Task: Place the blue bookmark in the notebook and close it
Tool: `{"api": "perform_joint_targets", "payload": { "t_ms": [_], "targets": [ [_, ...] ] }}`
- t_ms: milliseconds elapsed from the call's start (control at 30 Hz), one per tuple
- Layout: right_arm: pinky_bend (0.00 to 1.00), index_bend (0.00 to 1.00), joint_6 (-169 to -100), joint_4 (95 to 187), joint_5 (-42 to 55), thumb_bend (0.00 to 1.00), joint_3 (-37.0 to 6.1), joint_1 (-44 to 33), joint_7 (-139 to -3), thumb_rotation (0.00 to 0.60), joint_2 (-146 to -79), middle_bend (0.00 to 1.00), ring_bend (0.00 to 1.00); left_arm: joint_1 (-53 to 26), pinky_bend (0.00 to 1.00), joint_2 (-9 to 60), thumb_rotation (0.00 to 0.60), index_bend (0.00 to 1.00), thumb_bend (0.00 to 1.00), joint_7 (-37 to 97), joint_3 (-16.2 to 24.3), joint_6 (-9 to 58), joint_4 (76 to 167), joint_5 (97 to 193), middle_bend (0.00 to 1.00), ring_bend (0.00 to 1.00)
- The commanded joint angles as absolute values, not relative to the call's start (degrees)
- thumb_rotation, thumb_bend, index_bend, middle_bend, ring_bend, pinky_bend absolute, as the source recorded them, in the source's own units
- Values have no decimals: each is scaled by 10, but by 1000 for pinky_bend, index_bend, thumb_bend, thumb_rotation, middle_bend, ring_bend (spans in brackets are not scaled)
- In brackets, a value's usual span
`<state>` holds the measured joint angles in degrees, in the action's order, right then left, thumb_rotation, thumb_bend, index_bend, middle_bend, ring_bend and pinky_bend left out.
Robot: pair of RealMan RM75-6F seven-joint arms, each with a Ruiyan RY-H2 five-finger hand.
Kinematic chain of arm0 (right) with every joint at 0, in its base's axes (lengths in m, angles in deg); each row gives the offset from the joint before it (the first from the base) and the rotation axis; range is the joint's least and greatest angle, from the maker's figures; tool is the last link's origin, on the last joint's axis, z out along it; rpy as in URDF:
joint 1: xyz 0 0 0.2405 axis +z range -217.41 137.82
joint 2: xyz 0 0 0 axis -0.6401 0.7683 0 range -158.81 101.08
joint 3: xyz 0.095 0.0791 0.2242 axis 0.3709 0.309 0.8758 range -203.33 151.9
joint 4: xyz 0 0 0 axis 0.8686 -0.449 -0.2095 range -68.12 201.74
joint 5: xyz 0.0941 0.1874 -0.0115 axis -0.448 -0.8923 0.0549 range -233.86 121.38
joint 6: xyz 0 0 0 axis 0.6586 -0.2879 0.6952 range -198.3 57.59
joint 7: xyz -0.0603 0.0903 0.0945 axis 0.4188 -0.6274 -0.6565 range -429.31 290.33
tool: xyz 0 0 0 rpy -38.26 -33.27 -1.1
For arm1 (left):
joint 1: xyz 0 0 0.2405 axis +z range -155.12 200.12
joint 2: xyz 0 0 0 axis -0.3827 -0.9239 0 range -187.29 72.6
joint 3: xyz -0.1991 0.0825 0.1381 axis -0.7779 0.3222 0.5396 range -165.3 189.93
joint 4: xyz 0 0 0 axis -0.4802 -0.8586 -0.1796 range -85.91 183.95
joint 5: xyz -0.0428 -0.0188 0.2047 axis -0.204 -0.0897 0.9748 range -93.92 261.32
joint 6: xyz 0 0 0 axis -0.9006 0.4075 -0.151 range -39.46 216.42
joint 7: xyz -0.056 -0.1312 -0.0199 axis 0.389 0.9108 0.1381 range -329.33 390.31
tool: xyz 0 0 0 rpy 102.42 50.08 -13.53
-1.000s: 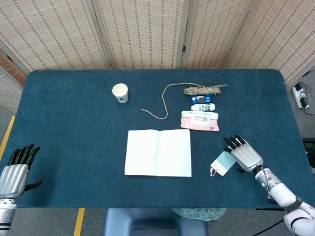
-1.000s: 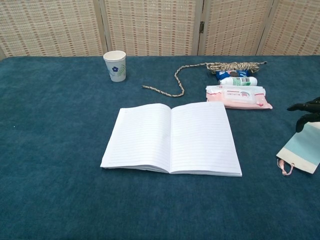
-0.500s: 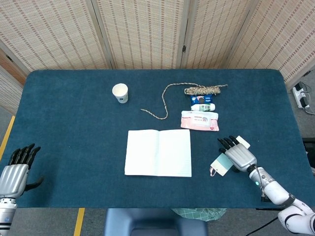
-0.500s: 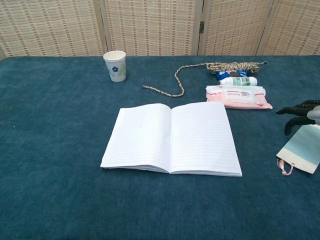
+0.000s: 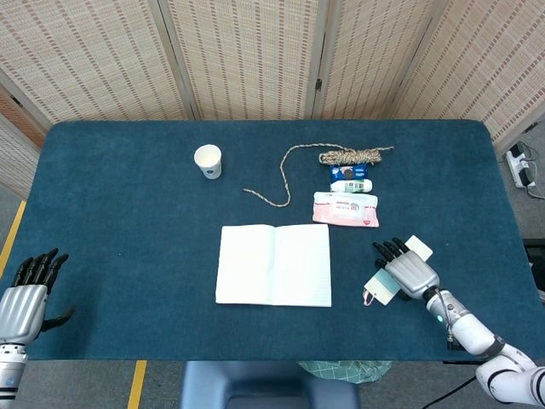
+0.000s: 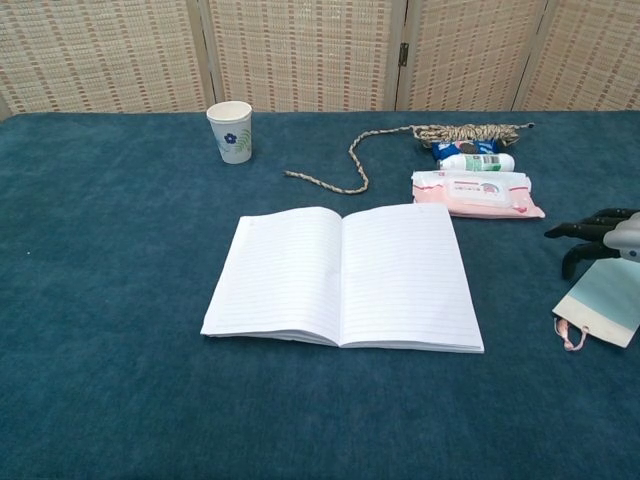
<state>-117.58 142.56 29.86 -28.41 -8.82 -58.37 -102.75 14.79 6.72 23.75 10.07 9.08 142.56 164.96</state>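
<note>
The open notebook (image 5: 274, 265) (image 6: 343, 276) lies flat in the middle of the blue table, blank lined pages up. The pale blue bookmark (image 5: 381, 287) (image 6: 605, 307) with a pink loop lies on the cloth to the notebook's right. My right hand (image 5: 406, 267) (image 6: 598, 237) hovers over the bookmark's far end with its dark fingers spread, holding nothing; the bookmark's far tip pokes out behind it in the head view. My left hand (image 5: 27, 294) stays open off the table's left front corner, far from everything.
Behind the notebook are a pink wipes pack (image 5: 345, 209) (image 6: 474, 192), a small white bottle (image 5: 352, 185), a blue packet (image 5: 347, 171) and a coiled rope (image 5: 341, 157) (image 6: 440, 134). A paper cup (image 5: 208, 160) (image 6: 231, 130) stands at back left.
My right hand has slid left over the bookmark, uncovering the bookmark's far tip behind it. The left hand and the notebook have not moved.
</note>
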Motion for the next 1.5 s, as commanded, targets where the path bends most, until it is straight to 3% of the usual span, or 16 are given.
{"api": "perform_joint_targets", "payload": {
  "t_ms": [33, 500, 767, 1033, 1500],
  "targets": [
    [0, 290, -1179, 1427, 298, 203, -285, -89, -583, 600, -1027, 0, 0, 148, 34, 68, 600, 128, 289, 237, 101, 91, 1426, 1649, 59, 0],
    [0, 430, -1214, 1402, 304, 204, -285, -96, -575, 600, -1050, 49, 0, 148, 34, 68, 600, 129, 285, 234, 100, 92, 1430, 1642, 59, 1],
    [0, 443, -1240, 1410, 314, 202, -284, -100, -579, 600, -1047, 58, 0, 148, 34, 67, 600, 129, 284, 236, 100, 91, 1430, 1645, 58, 0],
    [0, 455, -1300, 1416, 384, 202, -286, -88, -599, 600, -1042, 65, 8, 148, 34, 67, 600, 129, 285, 234, 100, 92, 1432, 1642, 59, 1],
    [0, 462, -1292, 1534, 449, 202, -262, -22, -525, 600, -1012, 65, 11, 148, 34, 66, 600, 129, 283, 235, 99, 93, 1434, 1637, 58, 1]
  ]
}}
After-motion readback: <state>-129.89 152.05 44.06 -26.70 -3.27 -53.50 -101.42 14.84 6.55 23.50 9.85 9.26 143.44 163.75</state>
